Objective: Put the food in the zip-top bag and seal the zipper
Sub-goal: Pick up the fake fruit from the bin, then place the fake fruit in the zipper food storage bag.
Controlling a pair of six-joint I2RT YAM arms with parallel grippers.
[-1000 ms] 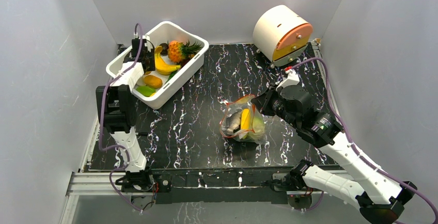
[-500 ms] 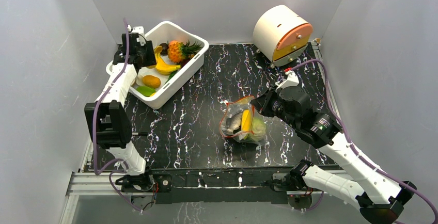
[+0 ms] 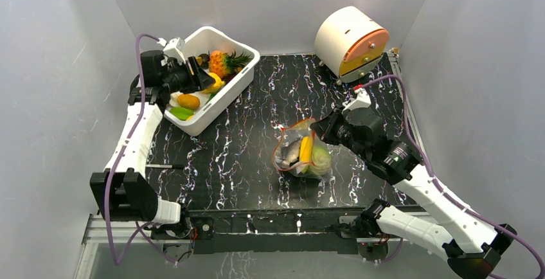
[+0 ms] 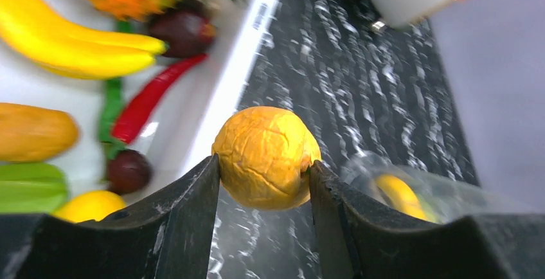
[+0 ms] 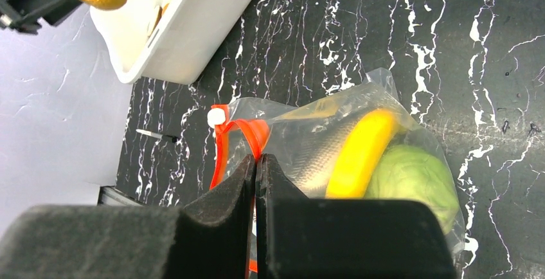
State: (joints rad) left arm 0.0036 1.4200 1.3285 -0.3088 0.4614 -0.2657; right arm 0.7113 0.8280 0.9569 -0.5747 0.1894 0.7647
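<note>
My left gripper (image 3: 204, 77) is shut on a round, wrinkled orange-yellow fruit (image 4: 263, 144) and holds it above the right rim of the white tub (image 3: 204, 119). More food lies in the tub: bananas (image 4: 71, 38), a pineapple (image 3: 222, 63), a red chili (image 4: 151, 99), and orange and green pieces. The clear zip-top bag (image 3: 302, 155) lies mid-table with a yellow banana (image 5: 360, 153), a light-green fruit (image 5: 411, 176) and a silvery fish (image 5: 315, 160) inside. My right gripper (image 5: 257, 158) is shut on the red zipper strip (image 5: 222, 144) at the bag's mouth.
A round white device with an orange face (image 3: 351, 40) stands at the back right. A thin dark stick (image 3: 160, 166) lies on the black marbled table near the left edge. Grey walls close in the left, back and right.
My left gripper rose out of the tub with the orange-yellow fruit and swung right over the tub's rim. The right gripper and the bag stayed nearly still.
</note>
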